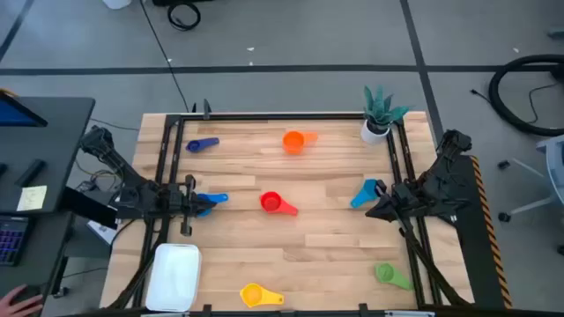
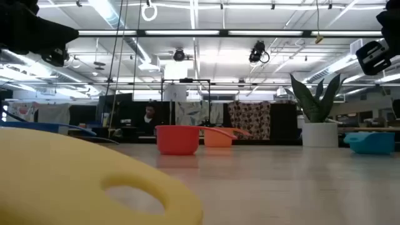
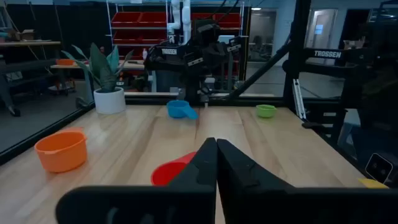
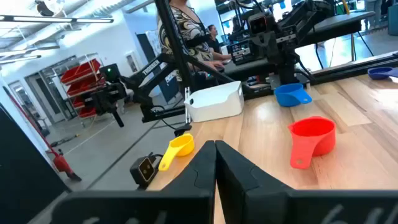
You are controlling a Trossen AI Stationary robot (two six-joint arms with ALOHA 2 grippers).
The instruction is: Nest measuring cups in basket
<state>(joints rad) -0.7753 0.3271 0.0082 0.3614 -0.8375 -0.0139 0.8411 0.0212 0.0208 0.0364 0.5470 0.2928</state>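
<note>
Several measuring cups stand apart on the wooden table: dark blue far left, orange far middle, red at the centre, green near right, yellow at the near edge. A blue cup lies just by my left gripper, which is shut and holds nothing. A light blue cup sits beside my right gripper, also shut and holding nothing. The white basket rests at the near left corner. Both grippers hang above the tabletop, pointing toward the red cup.
A white potted plant stands at the far right corner. Black frame rails run along the table's left, right and far sides. Bare wood lies between the red cup and the basket. People sit beyond the table in the room.
</note>
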